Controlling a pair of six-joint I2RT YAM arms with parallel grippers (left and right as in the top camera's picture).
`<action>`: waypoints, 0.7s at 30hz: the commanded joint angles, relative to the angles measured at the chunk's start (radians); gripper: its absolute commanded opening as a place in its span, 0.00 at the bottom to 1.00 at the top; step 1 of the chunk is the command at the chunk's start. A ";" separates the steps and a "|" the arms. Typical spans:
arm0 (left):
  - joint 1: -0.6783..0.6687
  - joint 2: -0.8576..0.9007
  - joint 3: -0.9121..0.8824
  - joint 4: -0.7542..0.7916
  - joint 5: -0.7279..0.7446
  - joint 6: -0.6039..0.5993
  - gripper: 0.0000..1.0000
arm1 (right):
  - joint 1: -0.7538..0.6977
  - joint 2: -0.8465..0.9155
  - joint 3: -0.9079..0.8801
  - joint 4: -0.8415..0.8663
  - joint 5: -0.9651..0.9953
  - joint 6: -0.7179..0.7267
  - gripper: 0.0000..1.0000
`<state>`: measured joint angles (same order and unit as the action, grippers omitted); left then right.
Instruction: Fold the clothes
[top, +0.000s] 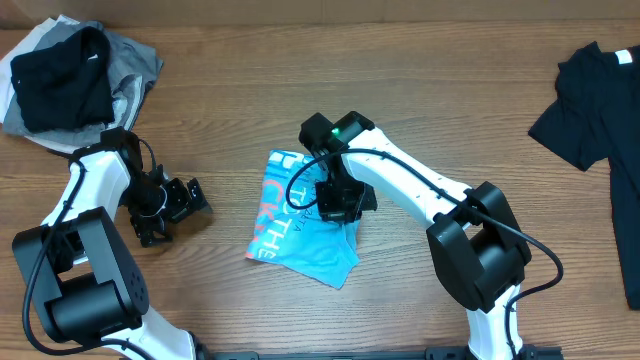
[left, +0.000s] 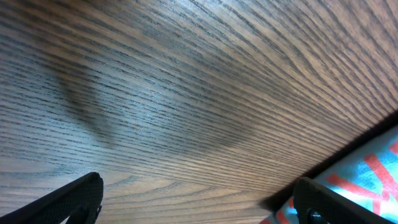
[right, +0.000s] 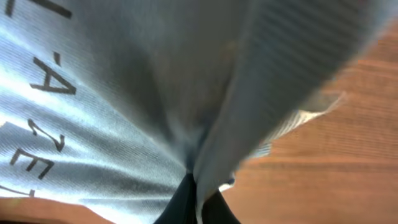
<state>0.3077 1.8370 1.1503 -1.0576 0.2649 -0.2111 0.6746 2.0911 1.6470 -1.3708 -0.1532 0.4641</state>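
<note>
Right gripper (top: 340, 203) sits over the blue shirt (top: 300, 228), jaws closed on a pinch of its cloth. In the right wrist view the fabric (right: 124, 112) gathers into a ridge that runs straight down into the meeting fingertips (right: 180, 208), with dark lettering spread to the left of the jaws and bare wood to their right. The shirt lies crumpled at mid-table, most of it spread below and to the left of that grip, pink-white letters facing up. Left gripper (top: 178, 206) is apart from the shirt, jaws wide open with nothing between them, only the table (left: 186, 93) under the gap. One corner of the shirt (left: 367, 177) shows just beyond the right-hand finger (left: 336, 202). A pile (top: 70, 80) of black, grey and white clothes lies behind the left arm, well away from its jaws. A black shirt (top: 600, 110) lies far out past the right arm at the table's edge.
</note>
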 joint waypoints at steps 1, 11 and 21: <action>-0.001 -0.014 -0.008 -0.003 0.010 -0.010 1.00 | 0.000 -0.004 -0.003 -0.039 -0.005 0.011 0.04; -0.001 -0.014 -0.008 -0.003 0.010 -0.010 1.00 | -0.007 -0.014 0.033 -0.113 0.180 0.083 0.41; -0.001 -0.014 -0.008 -0.003 0.011 -0.010 1.00 | -0.096 -0.114 0.125 -0.006 0.216 0.039 0.87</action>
<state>0.3077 1.8370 1.1503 -1.0580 0.2649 -0.2111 0.6323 2.0357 1.7386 -1.4109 0.0399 0.5232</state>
